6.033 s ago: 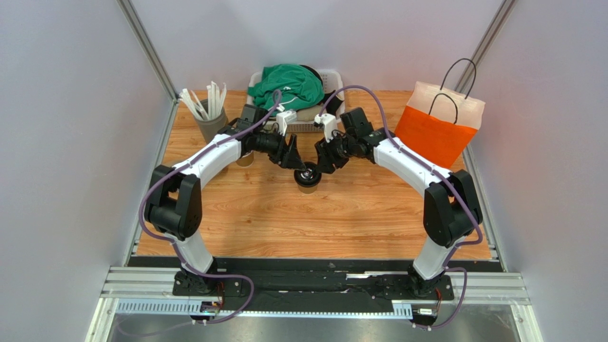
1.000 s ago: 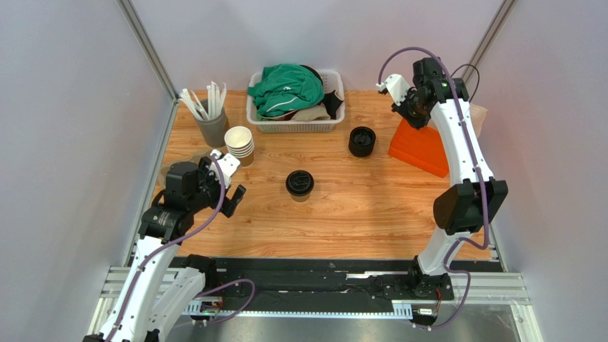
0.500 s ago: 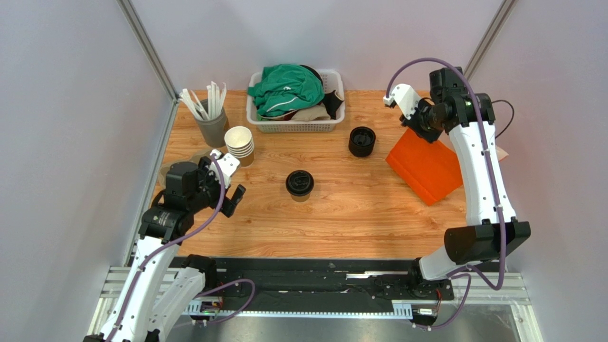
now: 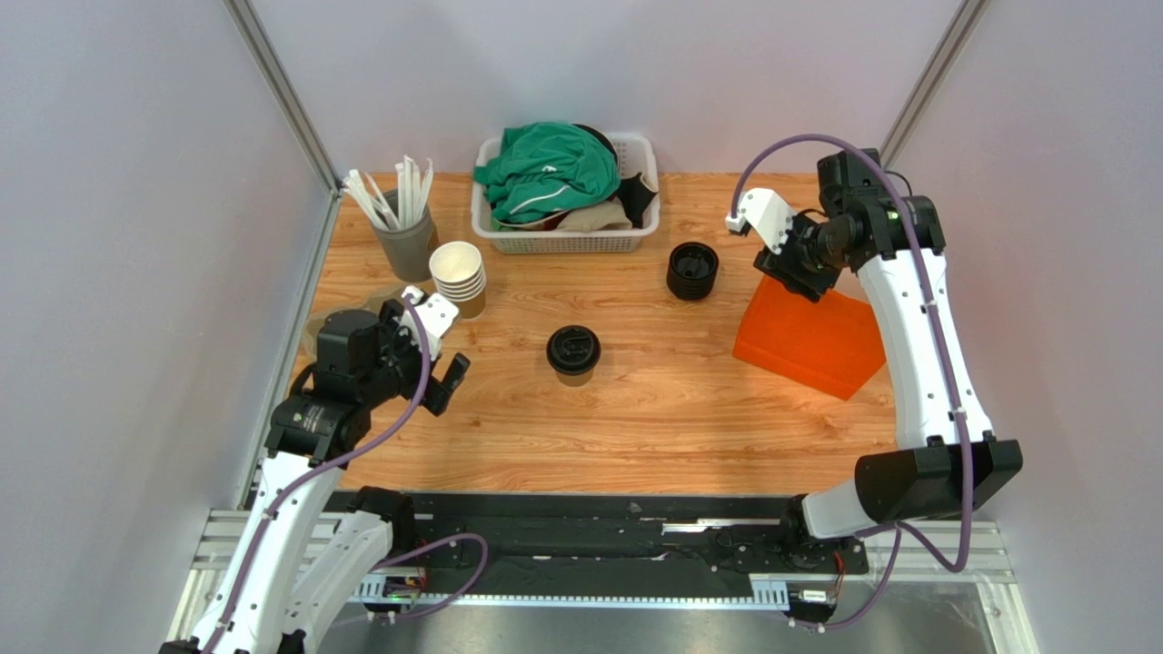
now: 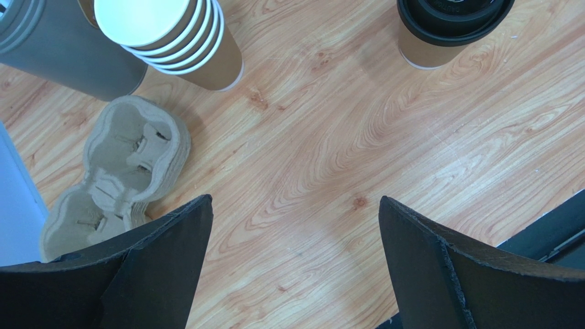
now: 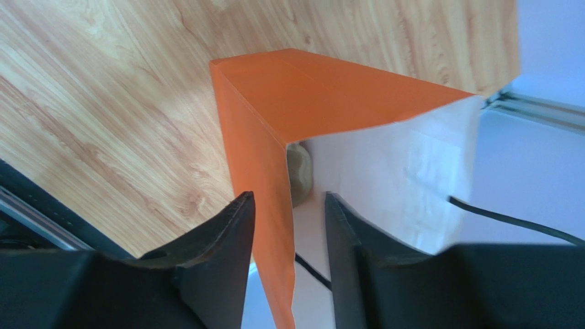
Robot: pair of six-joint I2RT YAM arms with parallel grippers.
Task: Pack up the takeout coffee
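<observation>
The takeout coffee (image 4: pixel 573 350), a brown paper cup with a black lid, stands upright mid-table; it also shows at the top right of the left wrist view (image 5: pixel 453 27). My left gripper (image 4: pixel 440 365) is open and empty above bare wood (image 5: pixel 294 205), to the left of the cup. The orange and white paper bag (image 4: pixel 808 338) stands at the right. My right gripper (image 4: pixel 789 273) is at its top edge. Its jaws stand apart astride the bag's orange wall (image 6: pixel 329 89), one finger inside the bag (image 6: pixel 287 199). The wall is not pinched.
A black stack of loose lids (image 4: pixel 692 270) stands left of the bag. A stack of lidless cups (image 4: pixel 457 277), a grey holder with straws (image 4: pixel 403 243) and pulp cup carriers (image 5: pixel 117 171) are at the back left. A white basket (image 4: pixel 567 244) of cloth is at the back.
My right arm has swung right to the orange bag, and the bag has moved toward the table's front edge. The left arm has moved left, away from the coffee.
</observation>
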